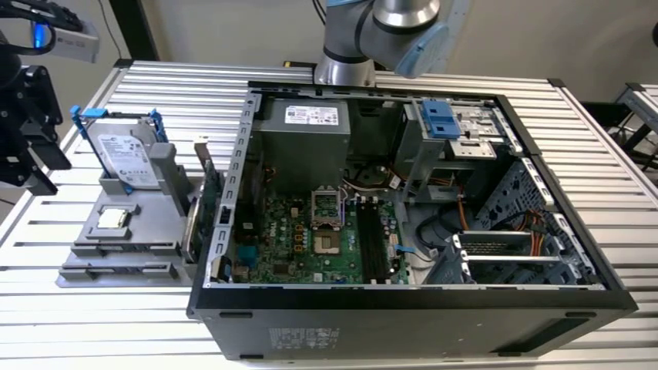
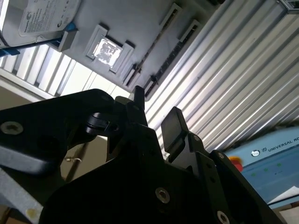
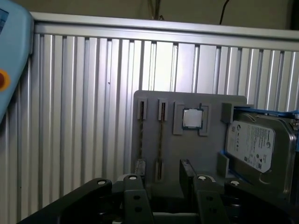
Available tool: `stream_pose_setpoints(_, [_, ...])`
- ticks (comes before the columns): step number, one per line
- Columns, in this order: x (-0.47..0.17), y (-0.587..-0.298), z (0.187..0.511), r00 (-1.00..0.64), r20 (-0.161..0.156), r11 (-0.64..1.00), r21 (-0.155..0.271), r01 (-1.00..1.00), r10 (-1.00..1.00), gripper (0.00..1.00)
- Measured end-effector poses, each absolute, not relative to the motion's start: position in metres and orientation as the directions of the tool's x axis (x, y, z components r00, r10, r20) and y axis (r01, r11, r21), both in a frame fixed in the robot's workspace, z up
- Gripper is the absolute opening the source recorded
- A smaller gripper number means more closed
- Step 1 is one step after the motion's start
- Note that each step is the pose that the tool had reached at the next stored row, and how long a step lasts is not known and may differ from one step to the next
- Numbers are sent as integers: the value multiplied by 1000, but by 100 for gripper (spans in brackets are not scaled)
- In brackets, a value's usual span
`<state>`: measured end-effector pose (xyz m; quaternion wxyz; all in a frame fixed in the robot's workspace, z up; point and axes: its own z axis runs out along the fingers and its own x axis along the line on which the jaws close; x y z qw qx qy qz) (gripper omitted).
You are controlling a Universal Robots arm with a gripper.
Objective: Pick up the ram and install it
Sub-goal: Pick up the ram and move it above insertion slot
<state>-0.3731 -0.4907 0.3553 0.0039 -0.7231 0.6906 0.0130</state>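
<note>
— What is sitting on the surface, starting from nine o'clock in the exterior view?

— The slatted aluminium table [image 1: 103, 324] is carrying a grey holder [image 1: 144, 231] at nine o'clock of the open computer case [image 1: 411, 331]. A hard drive [image 1: 129, 158] is leaning at the holder's twelve o'clock end. A silver chip [image 1: 111, 219] is lying at its middle. A green card [image 1: 211, 200] is standing along its three o'clock edge, just beside the case.

— And the ram?

— In the first wrist view the ram [image 3: 161, 140] is resting on edge in a slot of that holder, just beside the chip's pocket and well apart from the motherboard [image 1: 298, 239].

— The tool?

— The gripper [image 2: 156, 109] is hanging near the table's nine o'clock edge, its fingers spread wide and gripping nothing.

— The room?

— The arm's base [image 1: 344, 69] is rising at the case's twelve o'clock before a pale wall [image 1: 226, 31]. A second slatted table [image 1: 642, 108] is showing at three o'clock.
</note>
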Motion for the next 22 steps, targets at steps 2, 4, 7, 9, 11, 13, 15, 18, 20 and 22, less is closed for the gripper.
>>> stream_pose_setpoints(2, [-373, -491, 353, 46, -24, -46, 12, -999, -999, 100])
stream_pose_setpoints(4, [-373, -491, 351, 46, -24, -46, 12, -999, -999, 100])
stream_pose_setpoints(7, [-373, -491, 349, 46, -24, -46, 12, -999, -999, 100])
stream_pose_setpoints(9, [-373, -491, 347, 46, -18, -46, 12, -999, -999, 100])
stream_pose_setpoints(11, [-373, -490, 346, 46, -5, -46, 13, -999, -999, 100])
stream_pose_setpoints(13, [-373, -490, 344, 46, 3, -46, 13, -999, -999, 100])
stream_pose_setpoints(15, [-373, -490, 342, 46, 3, -46, 9, -999, -999, 100])
stream_pose_setpoints(18, [-373, -490, 339, 46, 2, -46, 4, -999, -999, 100])
stream_pose_setpoints(20, [-373, -490, 337, 45, 0, -45, 3, -999, -999, 100])
stream_pose_setpoints(22, [-373, -490, 337, 45, -2, -45, 3, -999, -999, 100])
